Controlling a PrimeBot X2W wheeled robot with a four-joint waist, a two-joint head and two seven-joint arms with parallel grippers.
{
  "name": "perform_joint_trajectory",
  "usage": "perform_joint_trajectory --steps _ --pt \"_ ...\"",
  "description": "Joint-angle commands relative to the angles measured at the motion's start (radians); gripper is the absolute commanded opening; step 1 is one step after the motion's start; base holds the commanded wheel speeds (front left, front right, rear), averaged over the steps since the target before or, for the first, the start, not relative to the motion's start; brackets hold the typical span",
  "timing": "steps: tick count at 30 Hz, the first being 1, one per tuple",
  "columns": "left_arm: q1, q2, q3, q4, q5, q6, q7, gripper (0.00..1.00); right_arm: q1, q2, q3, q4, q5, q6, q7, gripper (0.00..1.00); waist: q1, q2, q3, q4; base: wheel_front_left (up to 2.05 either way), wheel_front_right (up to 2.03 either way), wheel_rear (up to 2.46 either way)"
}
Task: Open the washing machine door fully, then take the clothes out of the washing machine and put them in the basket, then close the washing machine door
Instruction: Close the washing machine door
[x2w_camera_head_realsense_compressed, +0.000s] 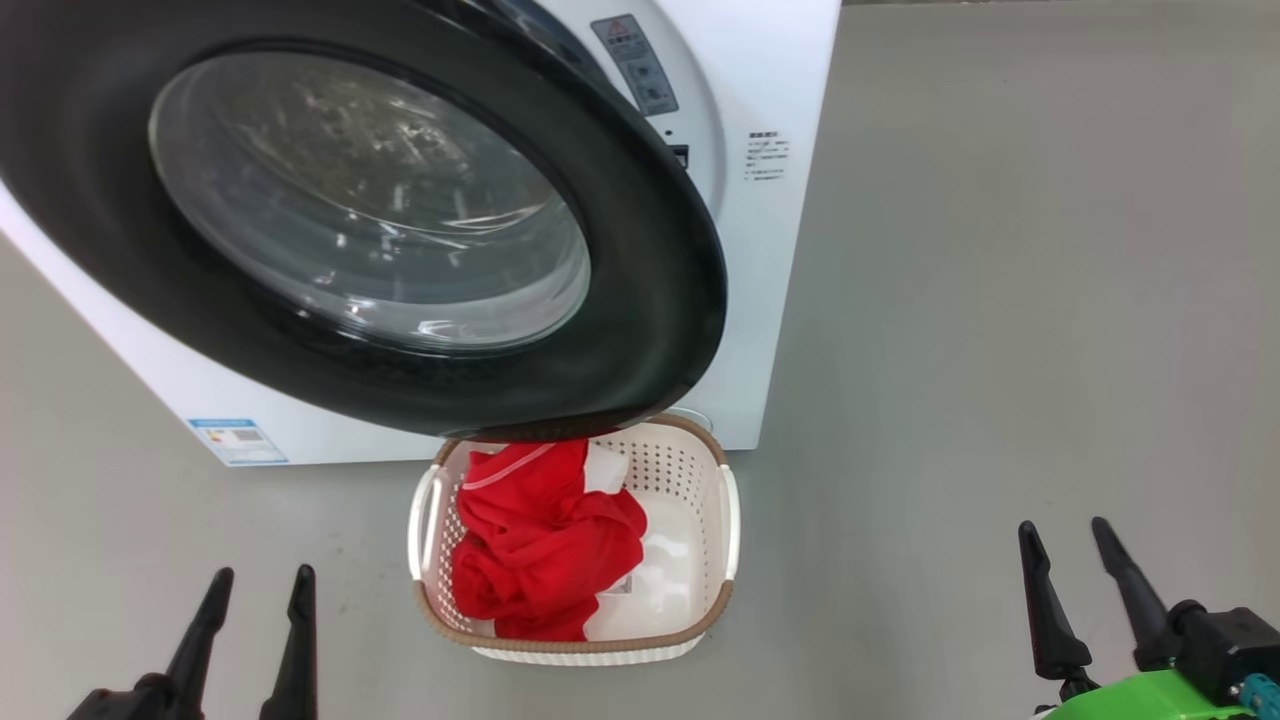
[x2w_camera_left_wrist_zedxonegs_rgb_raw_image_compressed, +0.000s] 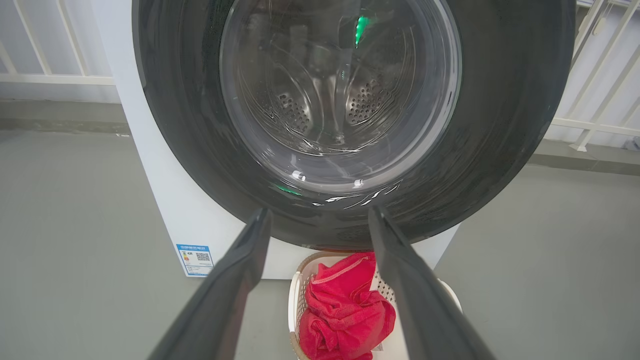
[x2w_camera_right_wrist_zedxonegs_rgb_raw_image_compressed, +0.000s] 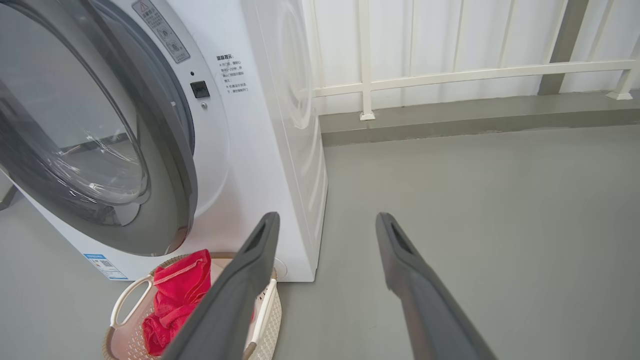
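The washing machine door (x2w_camera_head_realsense_compressed: 655, 330) stands ajar. Its glossy black rim is swung out from the front of the washing machine (x2w_camera_head_realsense_compressed: 785, 260), and in the right wrist view a gap shows between the rim's free edge and the white front panel. The perforated steel drum (x2w_camera_left_wrist_zedxonegs_rgb_raw_image_compressed: 362, 102) is visible through the door's bulging glass window (x2w_camera_head_realsense_compressed: 370, 200). In the head view the door's lowest part overhangs the far end of the basket (x2w_camera_head_realsense_compressed: 695, 465).

The basket sits on the grey floor (x2w_camera_head_realsense_compressed: 1000, 300), right at the foot of the machine's front, toward its right corner. The clothes (x2w_camera_head_realsense_compressed: 540, 545) lie inside it as a crumpled red heap against the left wall, with a white patch showing near the far end. The right half of the basket's bottom is bare.

A small blue sticker (x2w_camera_head_realsense_compressed: 237, 441) marks the machine's lower left front, and a warning label (x2w_camera_head_realsense_compressed: 635, 65) sits to the right of the door opening.

The left claw (x2w_camera_head_realsense_compressed: 262, 572) hangs over the floor to the near left of the basket, well apart from it. Its fingers are spread and it holds nothing. The right claw (x2w_camera_head_realsense_compressed: 1063, 523) hangs over the floor to the near right, also released and empty.

A white railing (x2w_camera_right_wrist_zedxonegs_rgb_raw_image_compressed: 450, 75) runs along the floor's far edge.
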Motion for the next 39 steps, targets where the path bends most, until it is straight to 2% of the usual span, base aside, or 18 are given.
perform_joint_trajectory --steps 1,2,4,11,21,29,39 --pt "-0.014 0.013 0.032 -0.021 0.005 -0.006 -0.012 1.0 -0.015 -0.014 0.029 -0.024 -0.015 0.0 -0.006 0.91 0.0 -0.0001 -0.002 0.007 0.0 0.0 0.0" --pt "-0.014 0.01 0.03 -0.021 0.005 -0.006 -0.012 1.0 -0.016 -0.014 0.034 -0.023 -0.016 0.0 -0.006 0.5 0.0 -0.0001 -0.004 0.012 0.0 0.0 0.0" --pt "-0.016 0.0 0.03 -0.018 0.005 -0.006 -0.012 1.0 -0.018 -0.014 0.044 -0.02 -0.017 0.0 -0.006 0.0 0.0 -0.0001 -0.006 0.026 0.0 0.0 0.0" --pt "-0.017 -0.04 0.021 -0.014 0.012 -0.006 -0.012 1.0 -0.052 -0.014 0.122 0.009 -0.02 0.0 -0.006 0.0 0.0 -0.0001 -0.017 0.092 0.0 0.0 0.0" --pt "0.001 -0.077 -0.018 -0.01 0.011 -0.006 -0.012 1.0 -0.206 -0.014 0.213 0.066 -0.007 0.0 -0.006 0.0 0.0 -0.0001 -0.016 0.21 0.0 0.0 0.0" --pt "-0.033 -0.089 -0.05 -0.012 -0.004 -0.006 -0.012 1.0 -0.333 -0.028 0.225 0.108 -0.017 0.0 -0.006 0.0 0.0 -0.0001 0.046 0.289 0.0 0.0 0.0" --pt "-0.104 -0.096 -0.084 -0.017 -0.036 -0.006 -0.012 1.0 -0.496 -0.06 0.227 0.149 -0.031 0.0 -0.006 0.0 0.0 -0.0001 0.157 0.34 0.0 0.0 0.0"
